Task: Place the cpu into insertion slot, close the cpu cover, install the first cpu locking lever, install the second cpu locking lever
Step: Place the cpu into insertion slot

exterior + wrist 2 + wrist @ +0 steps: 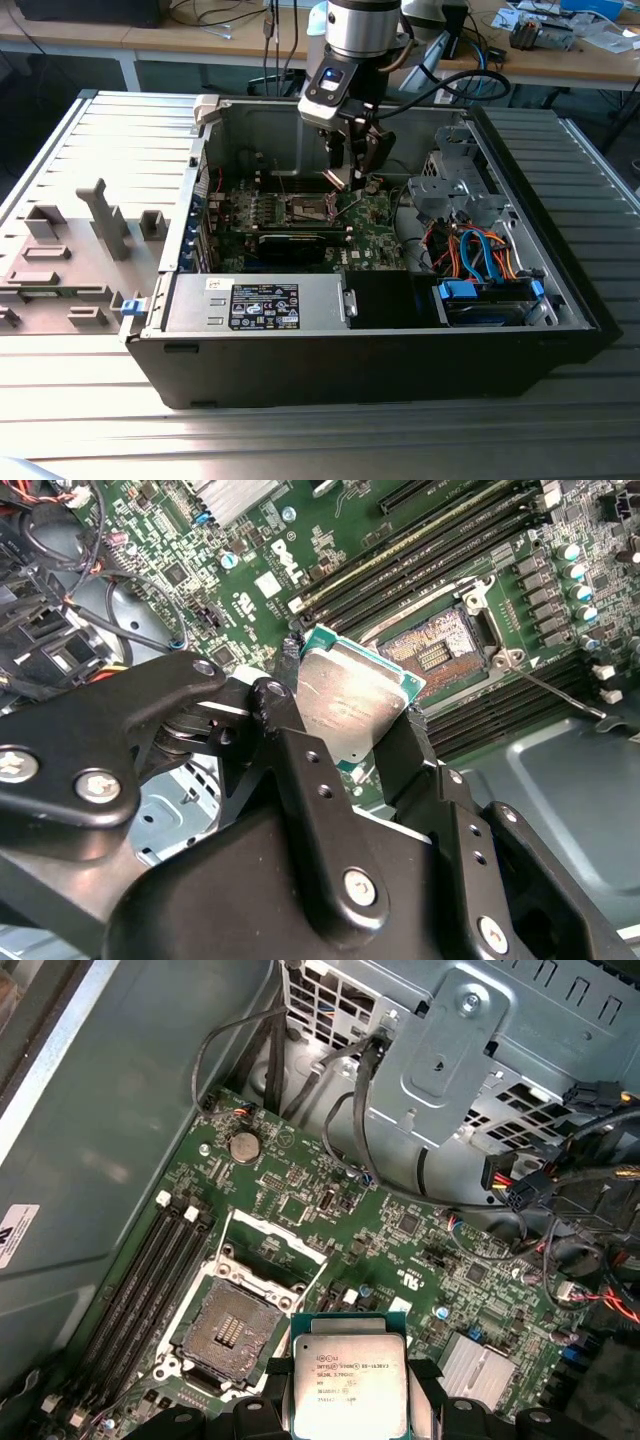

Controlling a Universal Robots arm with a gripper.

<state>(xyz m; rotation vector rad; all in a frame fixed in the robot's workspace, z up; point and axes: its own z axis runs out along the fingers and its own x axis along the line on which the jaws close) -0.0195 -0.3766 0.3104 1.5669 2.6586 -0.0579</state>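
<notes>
My gripper (352,170) hangs inside the open computer case, shut on the cpu (350,700). The cpu is a small square chip with a dull silver top, pinched at two opposite edges by the black fingers (285,725). In both wrist views it hovers above the green board, a little to one side of the insertion slot (232,1325), not over it. The slot (435,650) is bare, its contact field exposed. The silvery cpu cover (280,1238) stands tilted open at the slot's far edge. A thin locking lever (555,692) sticks out beside the socket.
Long black memory slots (150,1280) run along one side of the socket. A grey drive cage (455,185) and orange and blue cables (470,250) lie on the exterior view's right. The power supply box with a black label (265,305) sits at the case front.
</notes>
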